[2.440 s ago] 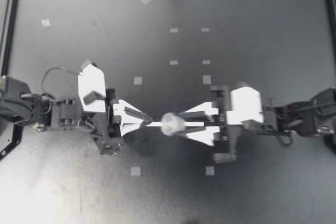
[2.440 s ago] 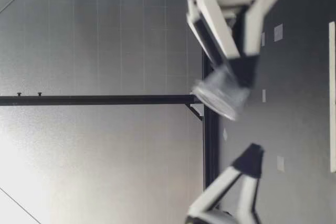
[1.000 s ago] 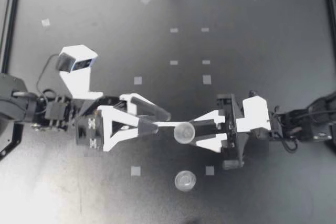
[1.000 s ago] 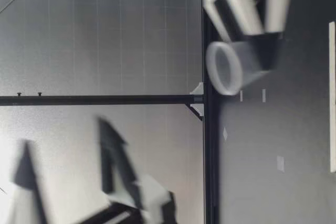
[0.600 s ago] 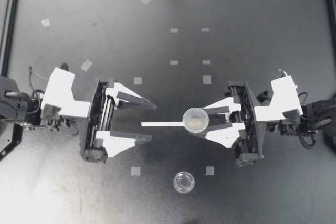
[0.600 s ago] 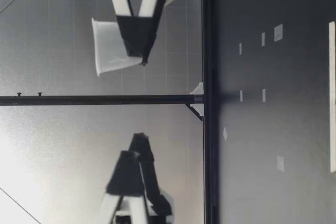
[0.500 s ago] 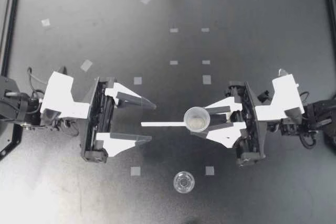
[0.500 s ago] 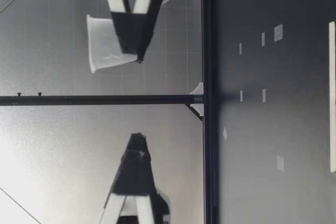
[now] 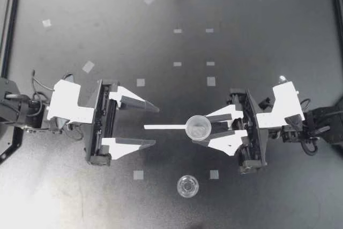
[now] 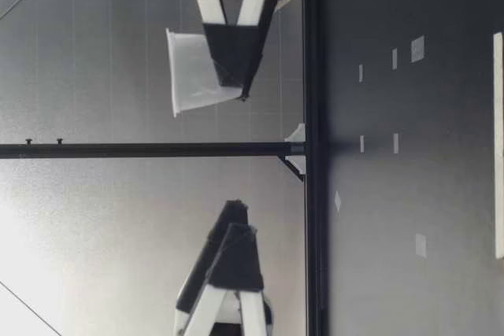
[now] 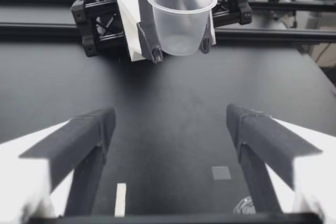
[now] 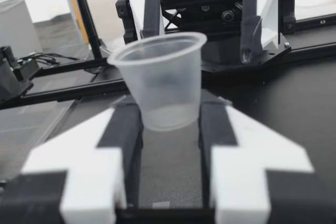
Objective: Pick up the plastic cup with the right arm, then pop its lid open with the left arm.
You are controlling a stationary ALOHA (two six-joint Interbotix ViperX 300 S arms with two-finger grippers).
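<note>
- The right gripper [image 9: 202, 129] was closed on a translucent plastic cup [image 9: 198, 127], one dark pad on each side of the cup's lower wall and the rim clear above them.
- In the right wrist view the cup stood upright between the fingers [image 12: 124, 129], mouth up, with nothing visible inside it.
- In the low view the cup [image 10: 195, 73] hung well above the table [image 9: 268, 36], touching nothing but the right gripper's pads.
- The left gripper [image 9: 156, 126] was spread wide and held nothing; its tips pointed toward the cup, with a clear gap between them and it.
- In the left wrist view the two pads [image 11: 86, 135] stood far apart, with bare tabletop between them and the cup ahead, held in the other gripper.
- The low view showed the left gripper [image 10: 232, 251] also raised off the table, at about the height of the right one.
- A thin white strip [image 9: 163, 127] lay flat on the table, running from the gap between the left gripper's tips to under the held cup.
- What appeared to be a second cup [image 9: 187, 186], small and clear, sat on the table nearer the front edge, well apart from both grippers; only its rim read plainly from above.
- Small tape squares [image 9: 140, 82] were scattered over the dark surface.
</note>
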